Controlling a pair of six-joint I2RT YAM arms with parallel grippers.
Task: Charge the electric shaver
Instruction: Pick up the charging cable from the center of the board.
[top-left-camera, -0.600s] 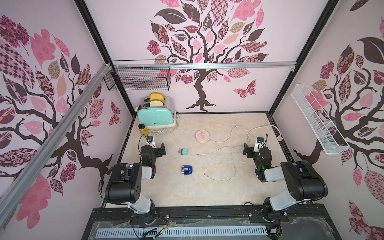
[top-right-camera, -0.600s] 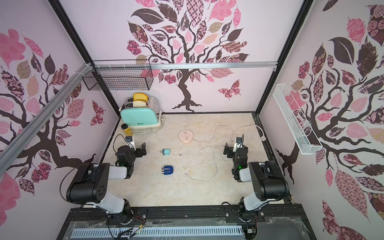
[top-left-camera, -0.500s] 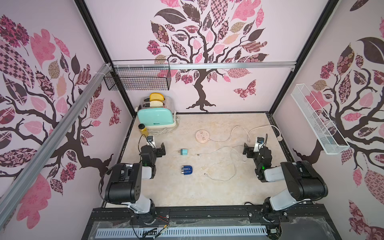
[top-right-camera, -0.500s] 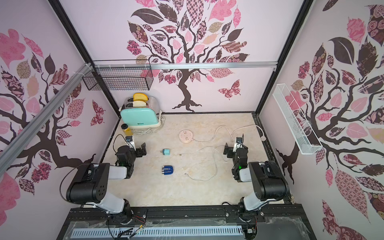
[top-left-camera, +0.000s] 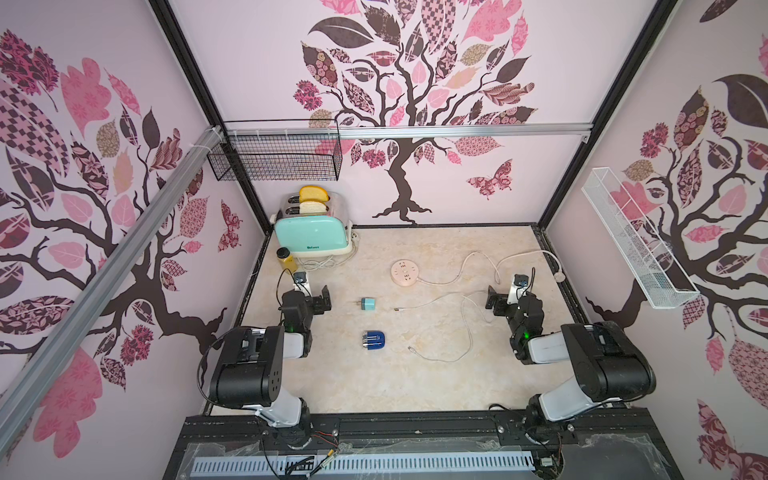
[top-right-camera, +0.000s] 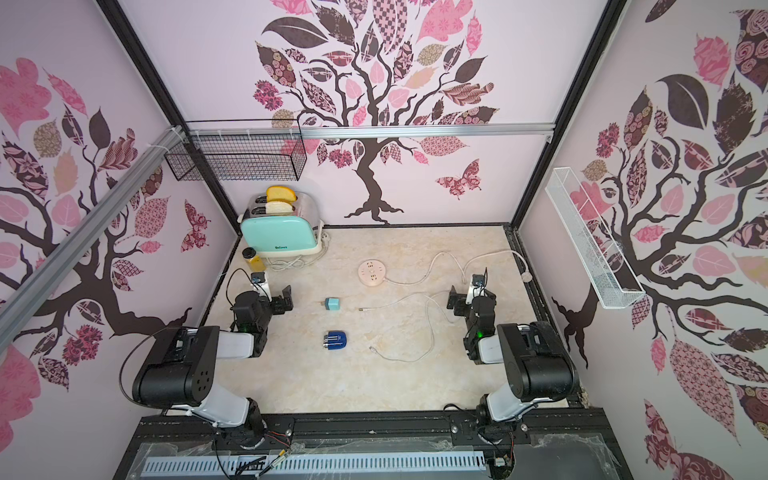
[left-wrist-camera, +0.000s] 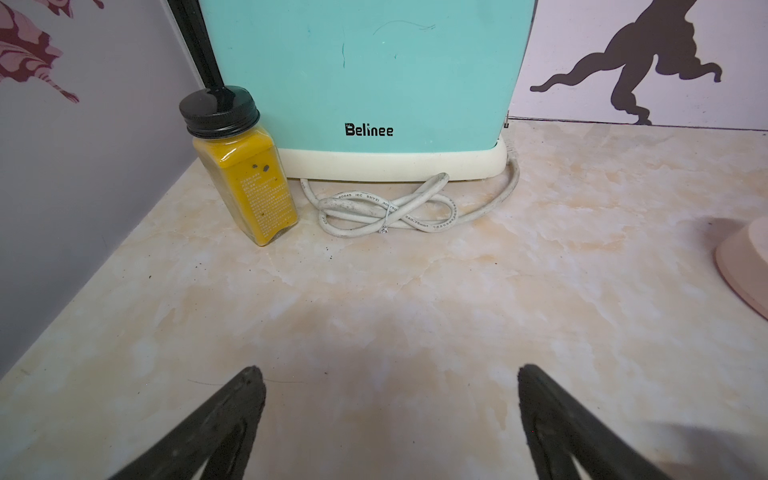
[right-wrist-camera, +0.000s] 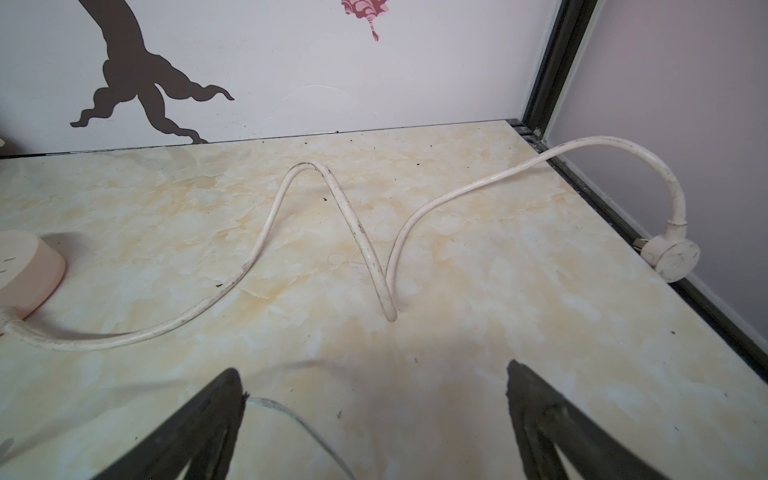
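The left fingers (left-wrist-camera: 226, 419) are standing wide open and empty, poised for a first pick; the electric shaver (top-left-camera: 372, 341) is lying loose on the tabletop (top-left-camera: 374, 386), near the teal adapter (top-left-camera: 368, 304) and the unplugged cable (top-left-camera: 468, 328); the right fingers (right-wrist-camera: 540, 415) are gaping empty beside that cable

Bright, even, diffuse light fills both top views, which are sharp, though the walls (top-left-camera: 124, 232) bow at the edges. Wrist views show a broad, soft shadow on the tabletop (left-wrist-camera: 374, 353) near the camera.
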